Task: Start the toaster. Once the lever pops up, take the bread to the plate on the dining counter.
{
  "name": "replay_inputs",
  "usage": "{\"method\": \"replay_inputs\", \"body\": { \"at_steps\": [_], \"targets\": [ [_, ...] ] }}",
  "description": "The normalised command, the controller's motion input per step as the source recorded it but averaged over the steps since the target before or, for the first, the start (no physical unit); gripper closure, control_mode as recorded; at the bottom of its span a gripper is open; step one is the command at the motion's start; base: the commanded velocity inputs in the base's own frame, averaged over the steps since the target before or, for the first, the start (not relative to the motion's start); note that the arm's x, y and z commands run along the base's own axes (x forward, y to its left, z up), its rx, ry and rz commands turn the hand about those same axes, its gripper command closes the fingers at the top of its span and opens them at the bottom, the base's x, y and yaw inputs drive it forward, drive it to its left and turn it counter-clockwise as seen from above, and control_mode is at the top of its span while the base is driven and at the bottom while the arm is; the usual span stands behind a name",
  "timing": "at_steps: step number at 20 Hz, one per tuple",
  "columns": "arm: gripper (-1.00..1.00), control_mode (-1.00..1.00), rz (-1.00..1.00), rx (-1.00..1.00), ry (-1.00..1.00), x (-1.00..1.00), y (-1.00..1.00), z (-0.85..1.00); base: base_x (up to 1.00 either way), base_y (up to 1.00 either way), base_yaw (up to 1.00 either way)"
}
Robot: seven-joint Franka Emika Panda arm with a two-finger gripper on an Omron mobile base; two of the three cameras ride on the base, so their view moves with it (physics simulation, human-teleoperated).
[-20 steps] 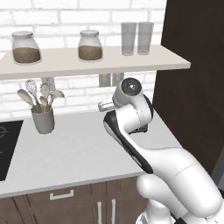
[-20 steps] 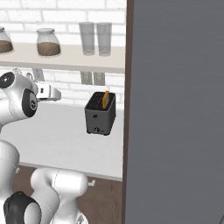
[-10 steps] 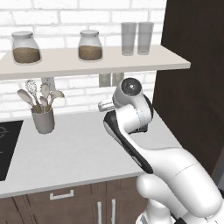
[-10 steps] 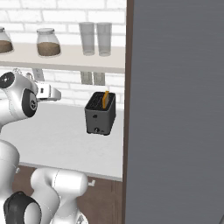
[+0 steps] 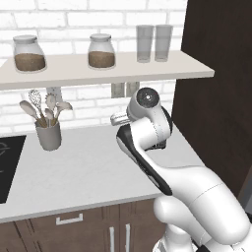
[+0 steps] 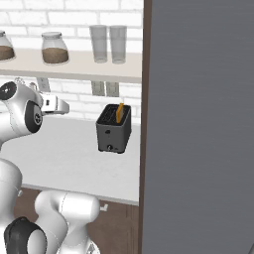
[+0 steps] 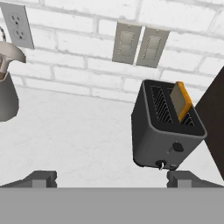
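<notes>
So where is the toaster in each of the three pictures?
Left base view: I can't find it; the white arm stands where it would sit.
Right base view: the toaster sits mid-frame on the white worktop, beside the dark panel.
Hand view: right of centre, bread poking from its slot.
Shared landmark: the twin wall switches above it.

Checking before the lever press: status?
Claw open, empty, short of toaster. Bread upright in right-hand slot. Utensil cup well off to the side; path clear.

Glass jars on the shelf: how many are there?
2, both on the shelf above the worktop: the left jar near its left end, the right jar further along, before two drinking glasses. None looks hidden.
</notes>
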Motion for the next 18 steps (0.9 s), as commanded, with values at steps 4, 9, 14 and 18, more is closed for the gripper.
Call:
{"method": "replay_inputs", "body": {
  "at_steps": [4, 9, 14, 18],
  "targets": [
    [-1.00, -1.00, 0.00, 0.00, 0.00, 0.00, 0.00, 0.00, 0.00, 0.00, 0.00],
    [-1.00, -1.00, 0.00, 0.00, 0.00, 0.00, 0.00, 0.00, 0.00, 0.00, 0.00],
    [-1.00, -1.00, 0.00, 0.00, 0.00, 0.00, 0.00, 0.00, 0.00, 0.00, 0.00],
    [-1.00, -1.00, 0.00, 0.00, 0.00, 0.00, 0.00, 0.00, 0.00, 0.00, 0.00]
  ]
}}
